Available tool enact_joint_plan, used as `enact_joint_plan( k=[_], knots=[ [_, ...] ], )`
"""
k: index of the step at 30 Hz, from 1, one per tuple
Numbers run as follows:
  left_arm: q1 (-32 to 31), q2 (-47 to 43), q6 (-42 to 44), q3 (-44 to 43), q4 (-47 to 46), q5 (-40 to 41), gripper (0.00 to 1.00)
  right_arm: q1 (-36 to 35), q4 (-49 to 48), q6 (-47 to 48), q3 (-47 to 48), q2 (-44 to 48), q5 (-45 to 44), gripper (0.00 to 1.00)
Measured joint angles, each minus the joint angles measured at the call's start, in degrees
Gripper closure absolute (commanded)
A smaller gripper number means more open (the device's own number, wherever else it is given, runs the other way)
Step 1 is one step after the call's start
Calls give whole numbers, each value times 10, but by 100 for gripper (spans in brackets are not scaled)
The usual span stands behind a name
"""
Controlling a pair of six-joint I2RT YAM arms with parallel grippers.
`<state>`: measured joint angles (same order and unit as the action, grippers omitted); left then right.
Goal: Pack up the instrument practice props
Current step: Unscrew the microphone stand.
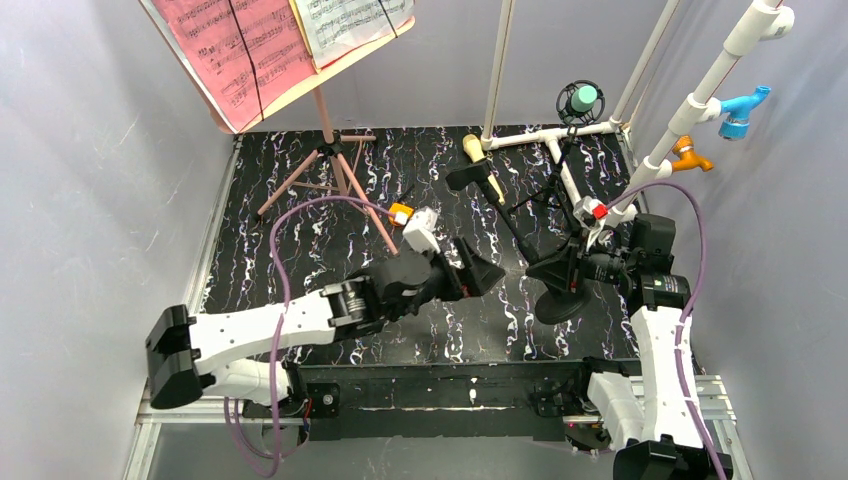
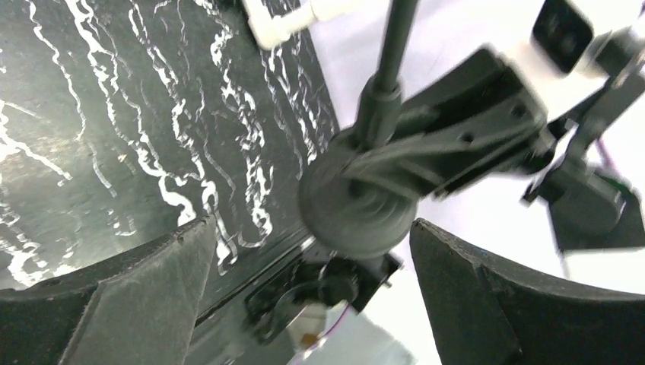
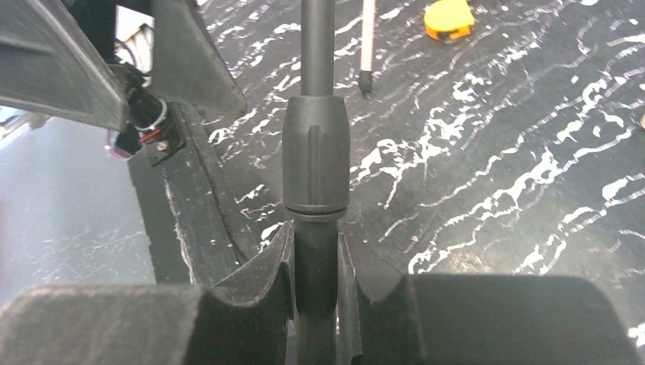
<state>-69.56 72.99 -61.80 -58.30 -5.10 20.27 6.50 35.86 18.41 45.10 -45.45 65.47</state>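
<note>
Packing is judged barely begun. The beige music board (image 1: pixel 245 75) stands upright on its pink tripod legs (image 1: pixel 335 175) at the back left of the desk (image 1: pixel 290 265), with a pink sheet (image 1: pixel 225 40) and a white sheet (image 1: pixel 350 20) on it. At centre right, the right gripper (image 3: pixel 316 266) has its fingers clenched on the pole of the black microphone stand (image 1: pixel 560 300). The left gripper (image 2: pixel 312 228) faces the stand's base, fingers released and empty. The beige microphone (image 1: pixel 473 148) and teal microphone (image 1: pixel 583 98) sit unstowed. No container shows. Only music notation is printed; no brand is readable.
</note>
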Motion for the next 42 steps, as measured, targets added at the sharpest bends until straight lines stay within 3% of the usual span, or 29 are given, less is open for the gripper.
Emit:
enact_joint_plan(
  k=[5,10,15,19,23,29,34,42],
  knots=[
    [0,-89,114,164,-155,-73,2,4,-3,22,-16,8,71,99],
    [0,-121,228,261,-313,-146,2,6,80,151,-5,3,127,99],
    [0,-122,339,238,-391,-215,2,5,176,262,116,-45,140,99],
    [0,-95,423,169,-422,-246,2,6,245,336,249,-73,151,99],
    [0,-45,478,97,-458,-267,5,5,289,363,314,-74,161,99],
    [0,42,508,47,-524,-271,14,6,312,362,343,-74,162,99],
    [0,104,501,20,-563,-267,27,6,318,360,342,-75,161,99],
    [0,128,473,19,-638,-246,32,6,317,358,306,-69,161,99]
  ],
)
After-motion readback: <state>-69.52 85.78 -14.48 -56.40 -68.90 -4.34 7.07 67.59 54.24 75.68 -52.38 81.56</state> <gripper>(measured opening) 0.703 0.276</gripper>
